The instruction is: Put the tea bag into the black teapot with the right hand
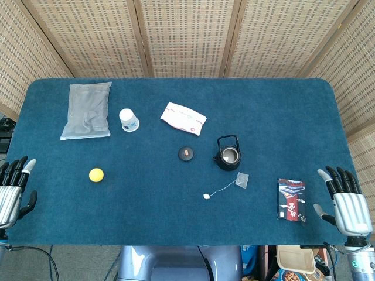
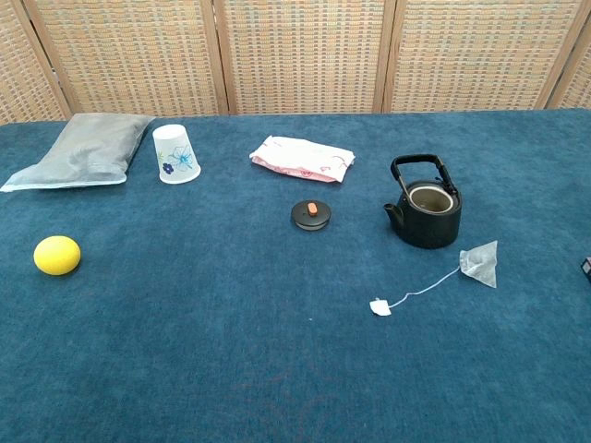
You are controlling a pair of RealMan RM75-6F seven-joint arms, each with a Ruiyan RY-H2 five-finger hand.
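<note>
The black teapot stands uncovered right of the table's centre, handle up. Its round black lid with an orange knob lies on the cloth to its left. The grey tea bag lies just in front and to the right of the pot, its string running to a small white tag. My right hand hovers at the table's right front edge, fingers apart and holding nothing, well right of the tea bag. My left hand hovers open at the left front edge. Neither hand shows in the chest view.
A dark packet lies between the tea bag and my right hand. A yellow ball, an upturned paper cup, a grey pouch and a white-pink packet lie to the left and behind.
</note>
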